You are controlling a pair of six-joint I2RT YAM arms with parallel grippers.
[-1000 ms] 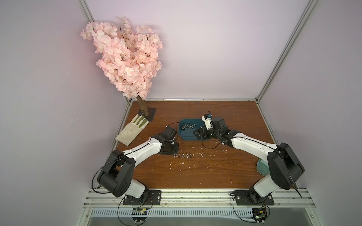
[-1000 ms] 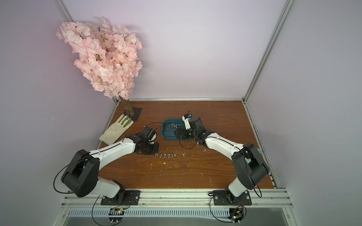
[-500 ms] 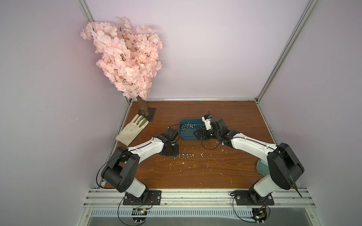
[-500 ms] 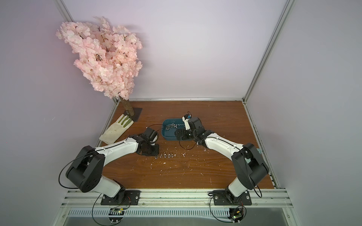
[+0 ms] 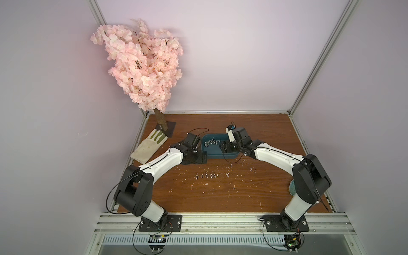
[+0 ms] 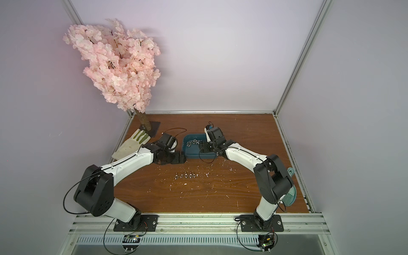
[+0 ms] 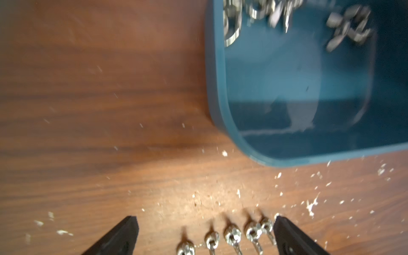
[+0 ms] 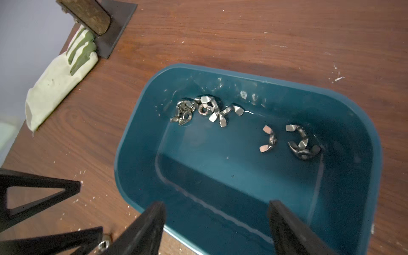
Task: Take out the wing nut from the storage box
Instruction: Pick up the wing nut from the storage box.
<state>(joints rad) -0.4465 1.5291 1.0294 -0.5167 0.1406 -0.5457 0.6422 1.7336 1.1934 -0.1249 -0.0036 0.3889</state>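
Note:
The dark teal storage box (image 5: 229, 155) (image 6: 194, 154) (image 8: 141, 132) sits mid-table, and several silver wing nuts (image 8: 203, 110) (image 5: 210, 142) lie along its far side. More wing nuts (image 5: 206, 175) (image 7: 231, 236) stand in a row on the table in front of it. My left gripper (image 7: 205, 223) (image 5: 199, 159) hangs open just left of the box's front corner, empty, with the row showing between its fingers. My right gripper (image 8: 216, 206) (image 5: 225, 149) hovers open over the box's near right part, holding nothing.
A pale work glove (image 5: 149, 145) and a pink blossom tree (image 5: 141, 64) on a dark base plate occupy the back left corner. A mint-green ribbed item (image 6: 290, 194) lies at the right table edge. White crumbs (image 5: 227, 174) dot the wooden table (image 5: 220, 198).
My left gripper went from shut to open by the row of wing nuts and drew slightly toward the box. The right gripper stays over the box, jaws a little narrower.

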